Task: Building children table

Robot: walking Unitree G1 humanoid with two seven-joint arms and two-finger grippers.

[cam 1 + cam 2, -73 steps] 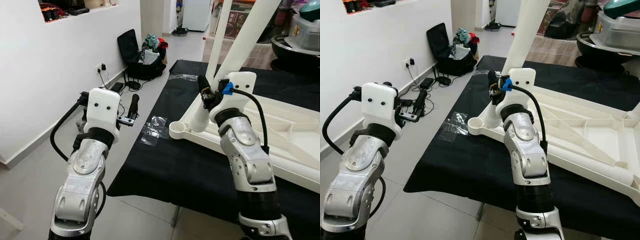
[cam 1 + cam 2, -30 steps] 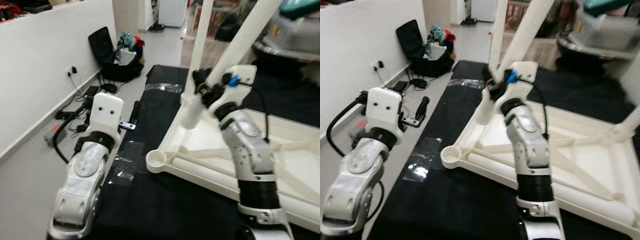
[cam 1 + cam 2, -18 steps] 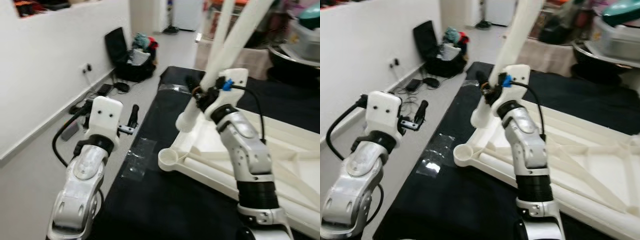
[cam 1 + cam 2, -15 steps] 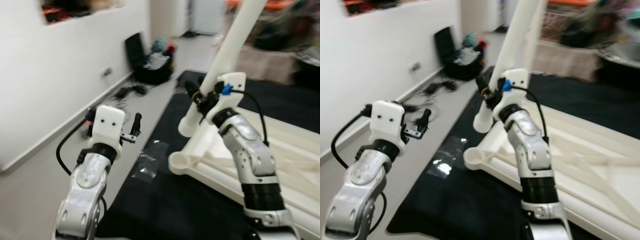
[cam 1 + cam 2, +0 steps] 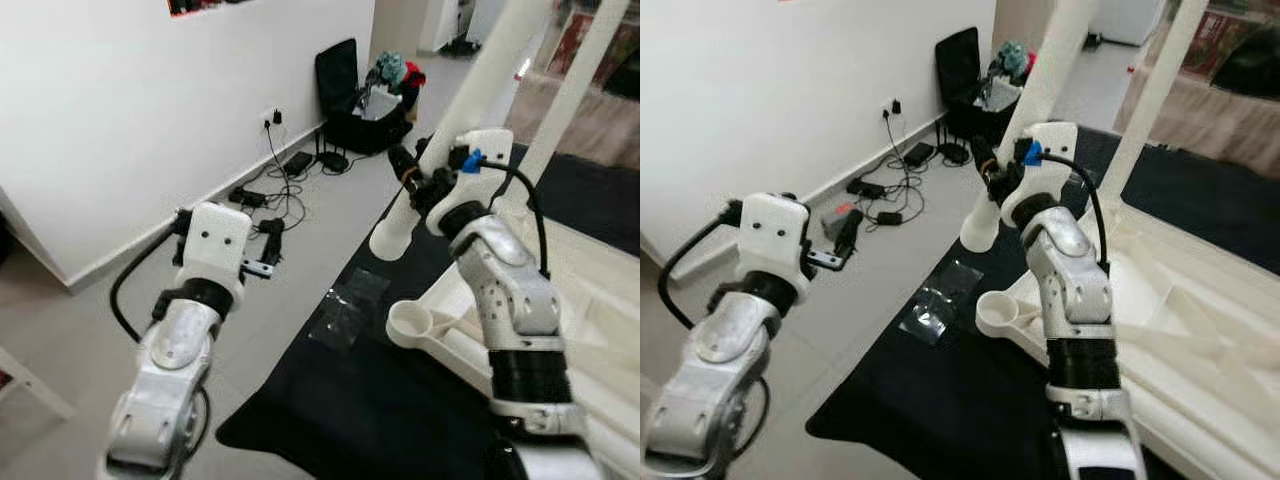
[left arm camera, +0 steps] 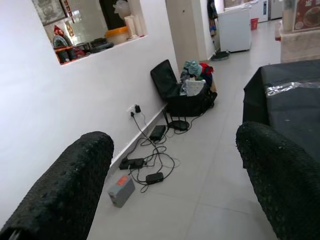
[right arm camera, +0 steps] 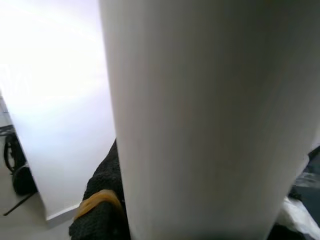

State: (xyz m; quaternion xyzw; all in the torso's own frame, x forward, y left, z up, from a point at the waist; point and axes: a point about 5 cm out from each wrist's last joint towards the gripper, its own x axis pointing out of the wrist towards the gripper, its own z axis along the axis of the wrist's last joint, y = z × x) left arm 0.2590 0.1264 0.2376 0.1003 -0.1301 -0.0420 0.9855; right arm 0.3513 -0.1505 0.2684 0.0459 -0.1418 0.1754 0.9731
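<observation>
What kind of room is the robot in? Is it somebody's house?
Probably a home, in a tiled hallway or living area. An open black suitcase full of clothes sits by the white wall, chargers and cables trail from a wall socket, and an upside-down white children's table lies on a black cloth.

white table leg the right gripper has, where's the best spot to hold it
Low on the round shaft, just above the blunt end, where the right gripper now clamps the white table leg. Come from the side, fingers across the tube: it leans, long and smooth, so a low grip likely steers the end better.
</observation>
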